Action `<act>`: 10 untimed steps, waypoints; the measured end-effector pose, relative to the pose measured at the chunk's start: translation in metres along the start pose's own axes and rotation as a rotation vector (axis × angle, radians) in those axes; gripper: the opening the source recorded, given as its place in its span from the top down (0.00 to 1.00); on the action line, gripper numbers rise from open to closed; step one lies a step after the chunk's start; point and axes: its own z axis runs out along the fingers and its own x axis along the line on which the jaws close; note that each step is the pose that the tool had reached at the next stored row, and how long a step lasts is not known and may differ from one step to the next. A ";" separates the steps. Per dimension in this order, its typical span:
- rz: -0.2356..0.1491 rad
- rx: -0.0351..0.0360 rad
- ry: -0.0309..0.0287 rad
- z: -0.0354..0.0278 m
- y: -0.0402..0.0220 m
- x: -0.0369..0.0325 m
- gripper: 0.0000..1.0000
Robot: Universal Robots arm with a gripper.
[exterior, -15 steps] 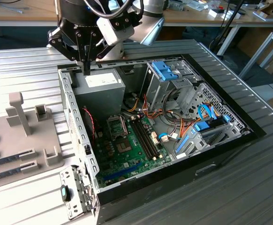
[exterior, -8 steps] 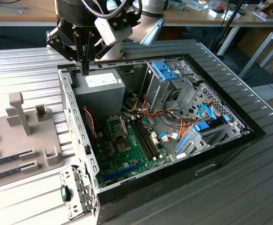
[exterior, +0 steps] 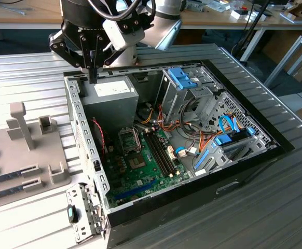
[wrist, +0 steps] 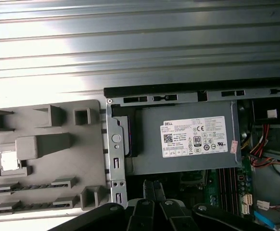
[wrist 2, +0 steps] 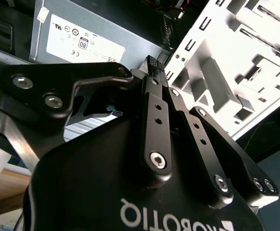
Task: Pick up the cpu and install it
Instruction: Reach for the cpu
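The cpu (wrist: 8, 160) looks like a pale shiny square lying in a pocket of the grey holder tray (wrist: 48, 144), beside the open computer case. My gripper (exterior: 92, 72) hangs over the case's back corner, above the grey power supply (exterior: 109, 101), well apart from the cpu. Its black fingers (wrist 2: 155, 110) are shut together with nothing between them; the gripper (wrist: 153, 186) tips point at the power supply's edge. The motherboard (exterior: 146, 166) lies in the case floor with its square cpu socket (exterior: 128, 139) in front of the power supply.
The case's metal side wall (exterior: 83, 150) stands between the tray (exterior: 42, 155) and the motherboard. Two memory sticks (exterior: 5, 182) lie in the tray's slots. Drive cages with blue clips (exterior: 192, 88) and loose cables (exterior: 182, 129) crowd the case's far side. Ribbed metal table (exterior: 26, 72) surrounds everything.
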 end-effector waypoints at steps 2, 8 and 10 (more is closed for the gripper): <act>0.000 0.0000 0.0000 0.0000 0.0000 0.0004 0.90; 0.000 0.0000 0.0000 0.0000 -0.0002 0.0020 0.90; 0.000 0.0000 0.0000 -0.0001 -0.0002 0.0027 0.90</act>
